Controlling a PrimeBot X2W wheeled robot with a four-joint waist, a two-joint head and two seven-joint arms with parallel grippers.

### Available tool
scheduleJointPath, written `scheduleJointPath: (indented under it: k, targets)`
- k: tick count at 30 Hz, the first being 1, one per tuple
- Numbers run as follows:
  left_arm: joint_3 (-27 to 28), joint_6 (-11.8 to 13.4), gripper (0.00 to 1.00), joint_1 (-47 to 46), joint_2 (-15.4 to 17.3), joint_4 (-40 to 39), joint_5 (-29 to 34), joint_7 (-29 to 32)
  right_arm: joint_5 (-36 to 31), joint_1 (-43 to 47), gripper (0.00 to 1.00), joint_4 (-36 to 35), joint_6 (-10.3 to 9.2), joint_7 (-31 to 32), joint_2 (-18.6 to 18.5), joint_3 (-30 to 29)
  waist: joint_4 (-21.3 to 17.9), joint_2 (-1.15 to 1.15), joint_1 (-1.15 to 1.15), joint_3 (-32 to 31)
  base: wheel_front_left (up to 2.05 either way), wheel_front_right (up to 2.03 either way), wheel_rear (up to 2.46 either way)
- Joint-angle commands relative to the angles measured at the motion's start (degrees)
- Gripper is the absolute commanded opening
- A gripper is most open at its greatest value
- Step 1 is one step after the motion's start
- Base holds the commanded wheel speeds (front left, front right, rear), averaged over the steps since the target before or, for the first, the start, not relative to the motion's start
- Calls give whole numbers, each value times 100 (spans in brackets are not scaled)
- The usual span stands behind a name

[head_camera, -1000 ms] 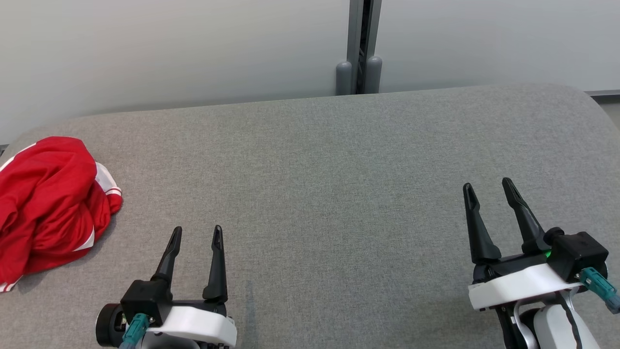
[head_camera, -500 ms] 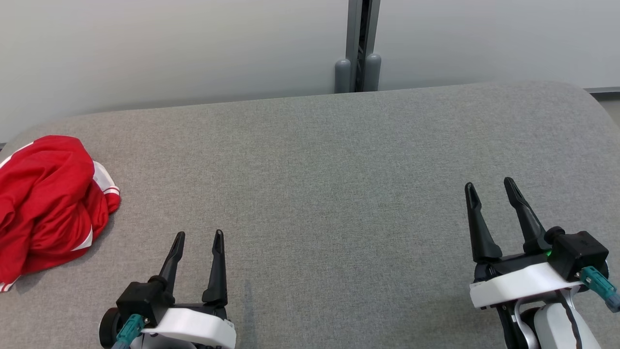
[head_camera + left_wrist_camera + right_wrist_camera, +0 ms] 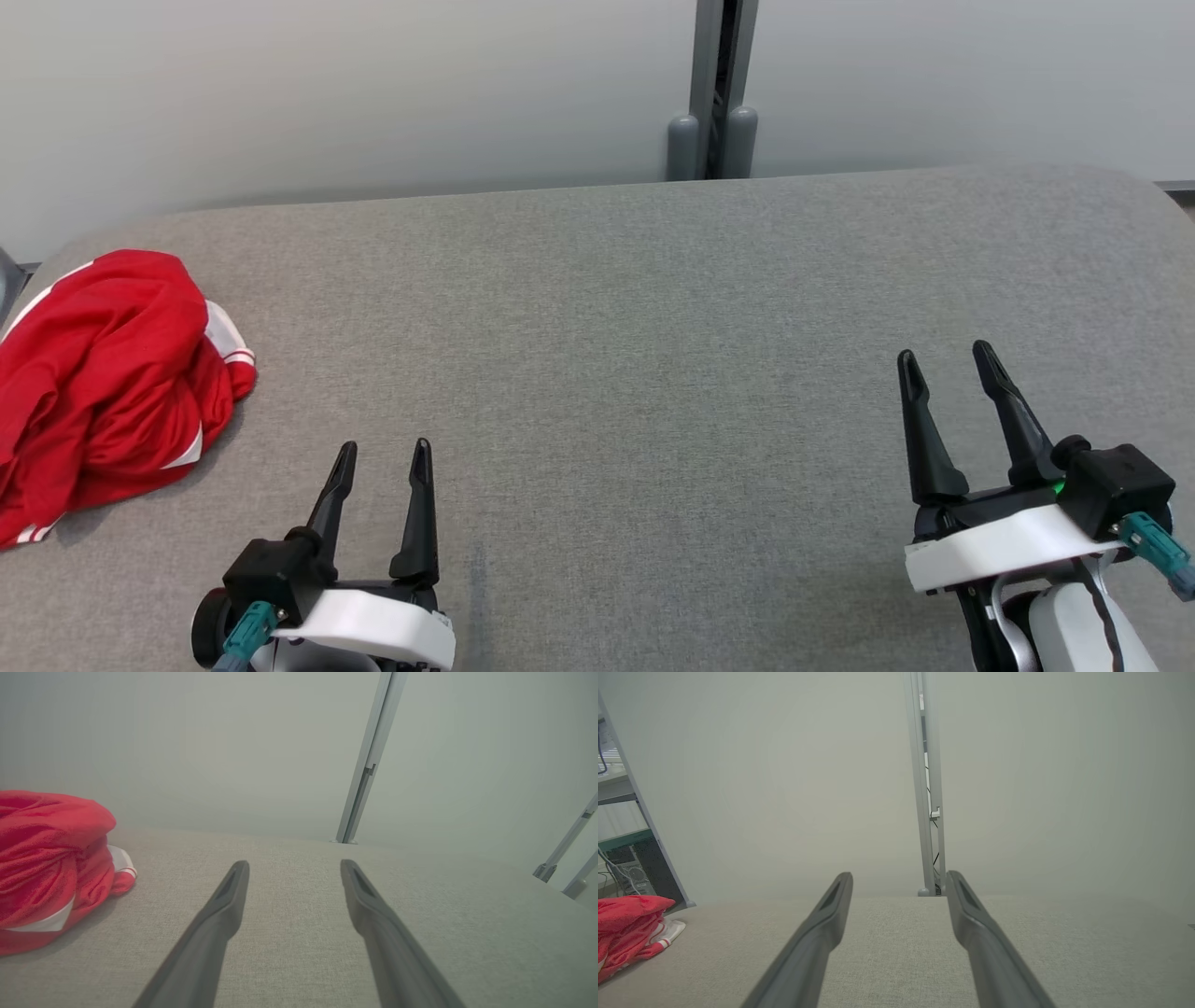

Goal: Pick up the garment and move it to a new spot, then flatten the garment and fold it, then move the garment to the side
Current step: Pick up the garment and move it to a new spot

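A red garment (image 3: 107,383) with white trim lies crumpled at the left edge of the frame on the grey fabric surface (image 3: 635,308). At the lower left the left gripper (image 3: 385,451) has its fingers spread and holds nothing, near the garment but not touching it. At the lower right the right gripper (image 3: 943,355) is likewise spread and empty, well apart from the garment.

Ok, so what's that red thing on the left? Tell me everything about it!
It's a red garment with white stripes and trim, of soft, thin-looking cloth. It lies crumpled in a bunched heap, not flattened or folded, at the left end of the grey padded table. Only the table touches it; the left gripper is nearby but apart.
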Motion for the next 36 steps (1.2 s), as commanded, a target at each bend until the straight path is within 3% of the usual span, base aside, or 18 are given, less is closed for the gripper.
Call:
scheduleJointPath:
  k: [1, 23, 36]
  targets:
    - [14, 19, 100, -74, 26, -23, -2, -26, 47, 34, 100, -31, 9, -14, -16, 56, 111, 0, 0, 14, 0, 0, 0]
    - [363, 121, 100, 177, 23, -132, 46, -21, 3, 181, 100, -107, 10, -13, -22, 434, 1913, 0, 0, -144, 0, 0, 0]
    - [408, 106, 100, 361, 25, -179, 144, -21, 129, 291, 100, -73, 10, -13, -20, 655, 2690, 0, 0, -350, 0, 0, 0]
